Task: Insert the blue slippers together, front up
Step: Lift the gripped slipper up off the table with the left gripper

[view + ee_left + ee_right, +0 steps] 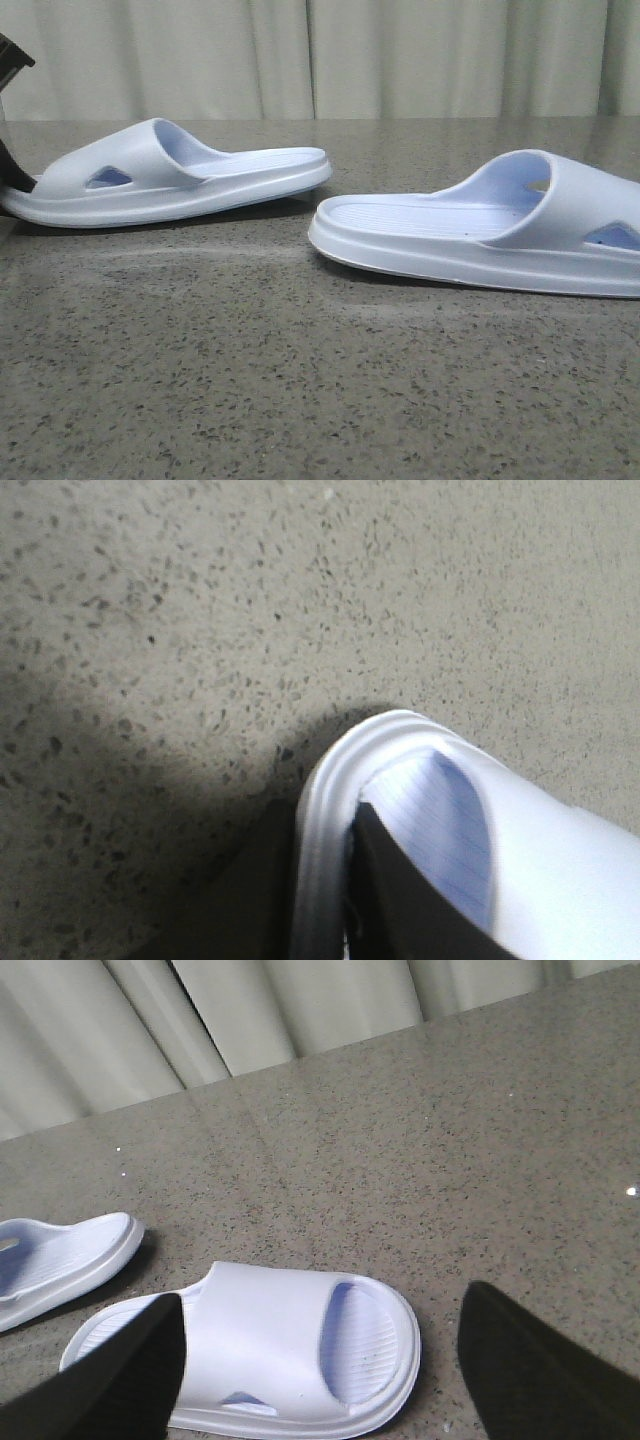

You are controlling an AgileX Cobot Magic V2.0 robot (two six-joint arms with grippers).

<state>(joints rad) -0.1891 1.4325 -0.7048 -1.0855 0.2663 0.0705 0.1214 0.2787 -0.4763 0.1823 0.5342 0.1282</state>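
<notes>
Two pale blue slippers lie on the speckled grey table. The left slipper (pixel 170 175) points its toe to the left, and its heel end looks slightly raised. My left gripper (pixel 14 180) is at that toe. In the left wrist view it (pixel 325 815) is shut on the slipper's toe rim (pixel 400 735), one finger inside and one outside. The right slipper (pixel 500 235) lies flat with its toe to the right. My right gripper (pixel 325 1305) is open above that slipper (pixel 270 1340), with its fingers either side. It does not show in the front view.
Pale curtains (pixel 320 60) hang behind the table's far edge. The left slipper's heel (pixel 60 1260) shows in the right wrist view, a short gap from the right slipper. Bare tabletop (pixel 300 380) lies in front of both slippers.
</notes>
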